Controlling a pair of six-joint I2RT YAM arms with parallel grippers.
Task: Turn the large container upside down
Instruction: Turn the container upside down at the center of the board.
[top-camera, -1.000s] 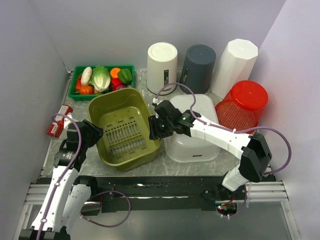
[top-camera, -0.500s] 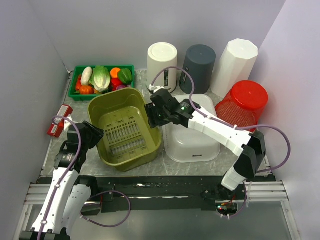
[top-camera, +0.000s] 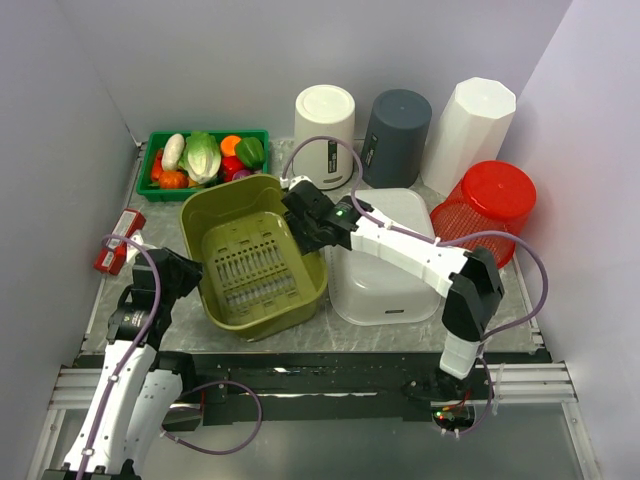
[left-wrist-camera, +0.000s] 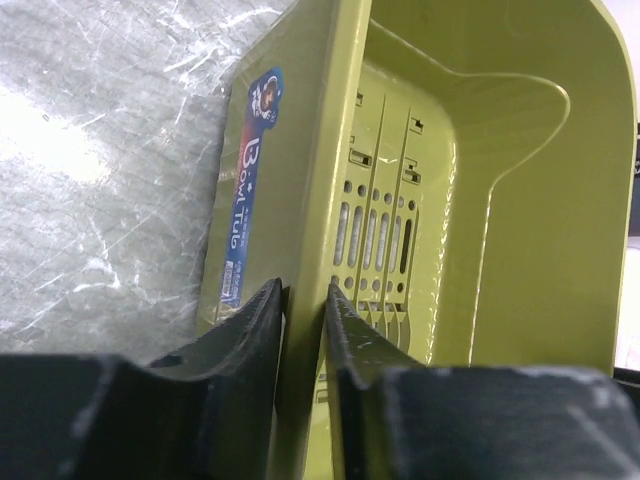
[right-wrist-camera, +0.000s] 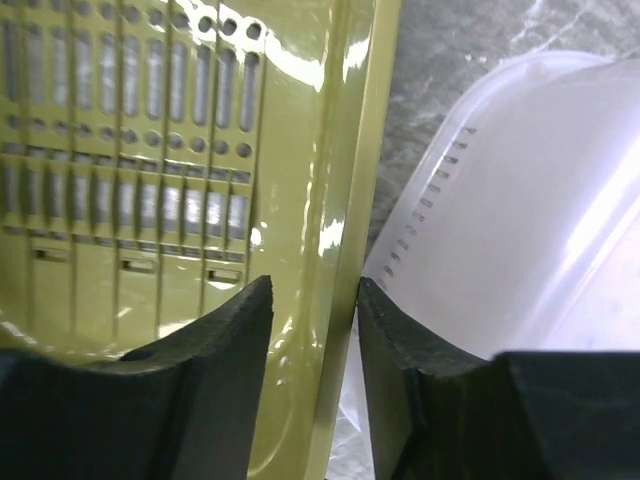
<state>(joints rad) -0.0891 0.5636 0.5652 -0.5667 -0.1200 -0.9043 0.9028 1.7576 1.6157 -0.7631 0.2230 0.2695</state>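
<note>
On the grey table (top-camera: 300, 335) the olive tub (top-camera: 255, 265) sits open side up and empty beside an overturned white tub (top-camera: 385, 270). A green tray (top-camera: 160, 136) behind holds toy vegetables (top-camera: 203, 155). The right gripper (right-wrist-camera: 313, 290) has slid rearward along the olive tub's right rim and is just closing on it. The left gripper (left-wrist-camera: 303, 290) pinches the left rim.

White lettering that looks like "Bowl Tub" is carried on a blue sticker (left-wrist-camera: 252, 190) on the olive tub (left-wrist-camera: 480, 200); the finer print cannot be read.
</note>
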